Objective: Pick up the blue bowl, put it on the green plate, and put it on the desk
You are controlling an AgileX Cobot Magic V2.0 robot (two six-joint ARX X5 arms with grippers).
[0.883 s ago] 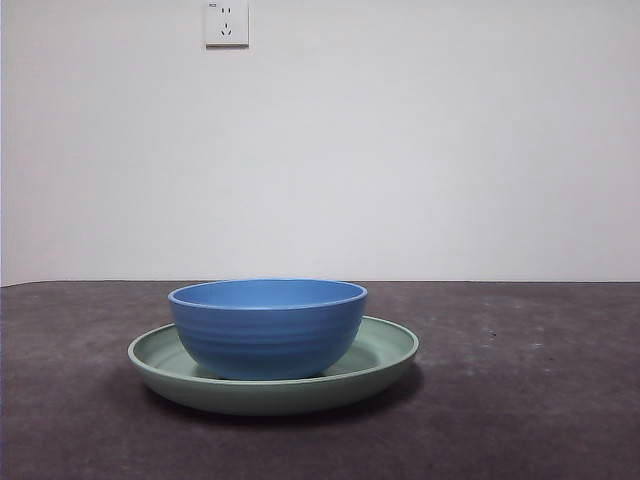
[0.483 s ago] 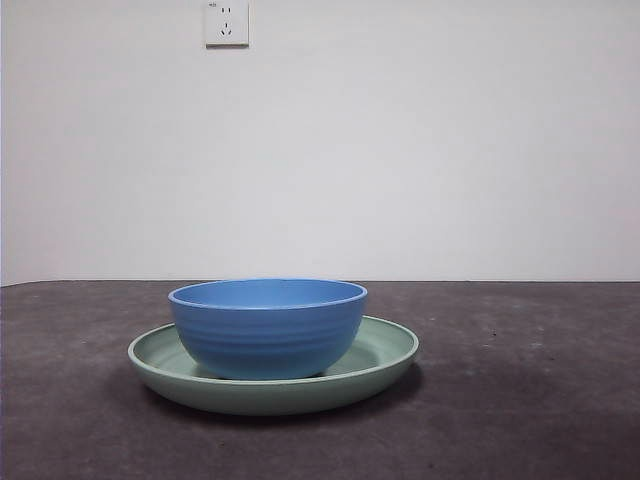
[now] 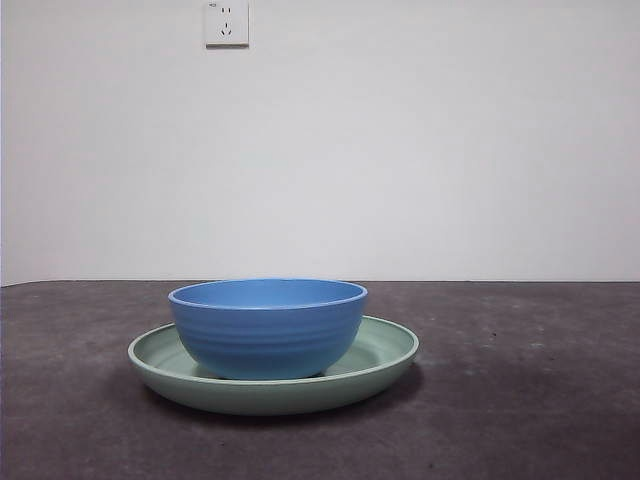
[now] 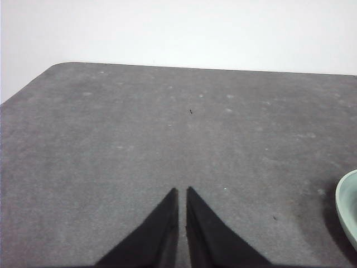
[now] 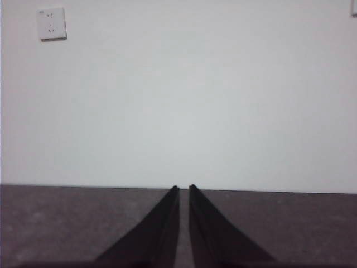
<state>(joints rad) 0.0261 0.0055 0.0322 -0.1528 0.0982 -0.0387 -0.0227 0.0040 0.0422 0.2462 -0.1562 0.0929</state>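
blue bowl [image 3: 267,328] sits in green plate [image 3: 385,352] on mottled grey desk [image 3: 520,400], white wall w/ socket [image 3: 226,22] behind; both grippers' jaws closed, nothing held.

Blue bowl [image 3: 268,328] hides the middle of the green plate [image 3: 385,350] in the front view; the bowl's foot sits behind the plate's near rim, so contact there is unseen. Left wrist view catches only a sliver of the plate's rim, cut by the picture's edge. Wall socket [image 3: 226,22] is cropped at the top edge of the front view; its markings are too small to read. Neither arm appears in the front view.
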